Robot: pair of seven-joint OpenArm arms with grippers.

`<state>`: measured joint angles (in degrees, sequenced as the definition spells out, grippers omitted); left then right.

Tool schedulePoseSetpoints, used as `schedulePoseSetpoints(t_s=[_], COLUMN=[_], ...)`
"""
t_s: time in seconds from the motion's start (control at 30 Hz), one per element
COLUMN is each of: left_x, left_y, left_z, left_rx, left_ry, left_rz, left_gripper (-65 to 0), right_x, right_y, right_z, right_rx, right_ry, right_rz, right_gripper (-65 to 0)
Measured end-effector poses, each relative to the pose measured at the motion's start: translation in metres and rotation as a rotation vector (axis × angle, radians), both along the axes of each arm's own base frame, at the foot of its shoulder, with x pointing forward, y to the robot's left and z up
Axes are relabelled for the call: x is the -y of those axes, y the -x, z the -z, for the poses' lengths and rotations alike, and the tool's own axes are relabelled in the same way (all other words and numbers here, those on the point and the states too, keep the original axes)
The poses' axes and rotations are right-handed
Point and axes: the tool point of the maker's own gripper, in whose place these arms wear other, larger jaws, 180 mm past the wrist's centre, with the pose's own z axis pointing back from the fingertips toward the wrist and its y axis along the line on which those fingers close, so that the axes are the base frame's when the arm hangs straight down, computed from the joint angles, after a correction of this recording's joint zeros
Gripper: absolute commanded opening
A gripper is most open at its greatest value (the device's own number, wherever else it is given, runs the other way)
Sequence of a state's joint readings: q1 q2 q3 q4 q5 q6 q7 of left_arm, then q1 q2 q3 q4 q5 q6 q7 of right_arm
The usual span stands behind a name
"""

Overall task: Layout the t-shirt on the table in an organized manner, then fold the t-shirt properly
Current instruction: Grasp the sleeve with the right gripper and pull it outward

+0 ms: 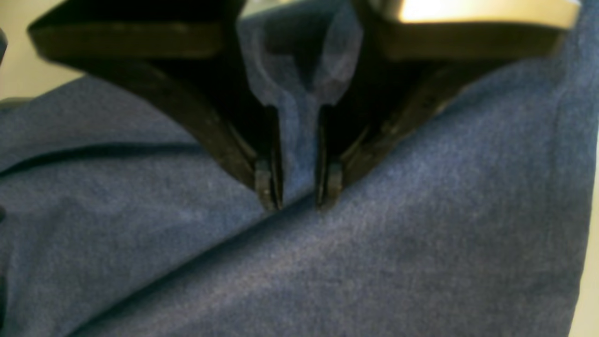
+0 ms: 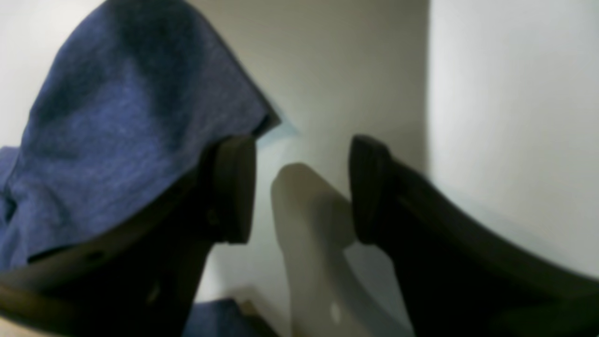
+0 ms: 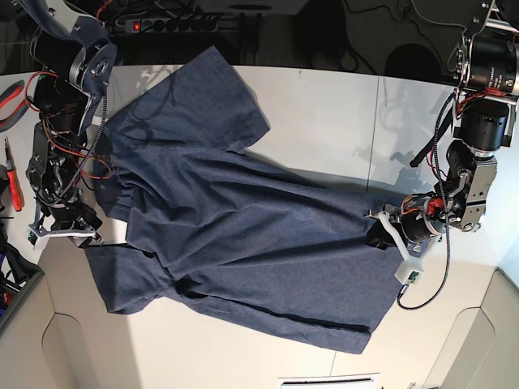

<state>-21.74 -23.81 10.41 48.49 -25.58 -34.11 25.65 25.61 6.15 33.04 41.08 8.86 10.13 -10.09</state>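
The navy-blue t-shirt (image 3: 235,219) lies spread across the white table (image 3: 324,105), plain side up, with wrinkles and one sleeve (image 3: 190,93) reaching toward the far edge. At the shirt's right edge in the base view, my left gripper (image 3: 379,233) is partly open over a fold of the cloth. The left wrist view shows that fold (image 1: 299,140) running slantwise beneath the fingertips of the left gripper (image 1: 298,187). My right gripper (image 2: 302,187) is open with nothing between its fingers. Blue cloth (image 2: 117,131) lies behind one finger (image 2: 234,187). Its arm (image 3: 61,186) stands at the shirt's left edge.
A thin dark seam (image 3: 377,130) crosses the table's right part. A power strip (image 3: 170,24) and cables lie beyond the far edge. Red-handled tools (image 3: 12,182) sit off the left side. A white sheet (image 3: 328,381) shows at the near edge.
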Motion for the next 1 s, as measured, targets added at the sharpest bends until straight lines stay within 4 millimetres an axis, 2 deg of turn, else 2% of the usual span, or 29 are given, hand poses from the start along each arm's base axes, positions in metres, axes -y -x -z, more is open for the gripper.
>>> schedulePoseSetpoints(t_s=[0.27, 0.43, 0.53, 0.7, 0.8, 0.9, 1.0], left_x=[0.0, 0.0, 0.0, 0.0, 0.0, 0.0, 0.0], left_y=[0.0, -0.001, 0.0, 0.0, 0.0, 0.0, 0.0], left_z=[0.0, -0.001, 0.0, 0.0, 0.0, 0.0, 0.0], left_rx=[0.003, 0.004, 0.003, 0.003, 0.003, 0.003, 0.003], left_ry=[0.001, 0.002, 0.002, 0.002, 0.001, 0.001, 0.0], left_rz=[0.0, 0.0, 0.0, 0.0, 0.0, 0.0, 0.0], left_gripper=[-49.3, -49.3, -49.3, -49.3, -49.3, -49.3, -49.3], right_x=[-0.029, -0.038, -0.04, -0.043, -0.047, -0.057, -0.066], right_y=[-0.025, -0.037, -0.04, -0.04, -0.046, -0.054, -0.066], right_z=[-0.001, -0.001, -0.001, -0.002, -0.009, -0.019, -0.039], right_rx=[-0.003, -0.014, -0.012, 0.02, 0.076, 0.131, 0.227], right_ry=[-0.074, -0.076, -0.081, -0.065, -0.066, -0.088, -0.101], right_rz=[-0.014, -0.005, -0.006, 0.009, -0.015, -0.071, -0.134], right_gripper=[-33.3, -33.6, -39.9, -54.8, -64.7, -65.0, -65.0])
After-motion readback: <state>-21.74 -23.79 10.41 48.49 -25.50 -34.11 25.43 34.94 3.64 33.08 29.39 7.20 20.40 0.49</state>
